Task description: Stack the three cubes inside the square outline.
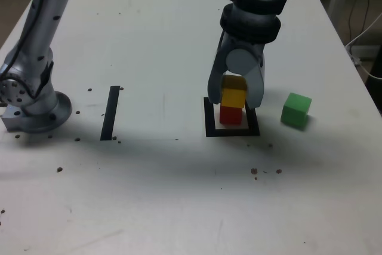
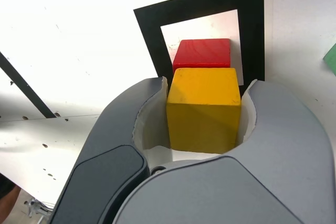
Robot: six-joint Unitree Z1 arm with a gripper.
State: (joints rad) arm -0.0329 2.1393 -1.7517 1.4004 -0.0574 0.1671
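1. Your end effector (image 1: 236, 95) points down over the square outline (image 1: 209, 125), its jaws clamped on the sides of the yellow cube (image 1: 234, 94).
2. In the wrist view you see the yellow cube (image 2: 203, 109) pressed between the two pale inner pads (image 2: 148, 120), with the red cube (image 2: 202, 54) just beyond it.
3. The red cube (image 1: 231, 114) sits inside the outline, on its white centre, and the yellow cube rests on top of it, or just above; you cannot tell whether they touch.
4. The green cube (image 1: 296, 110) stands alone on the bench (image 1: 179, 195), near the outline, toward the exterior view's right edge.
5. A straight black tape strip (image 1: 110, 113) lies well apart, toward the arm's base (image 1: 36, 108).
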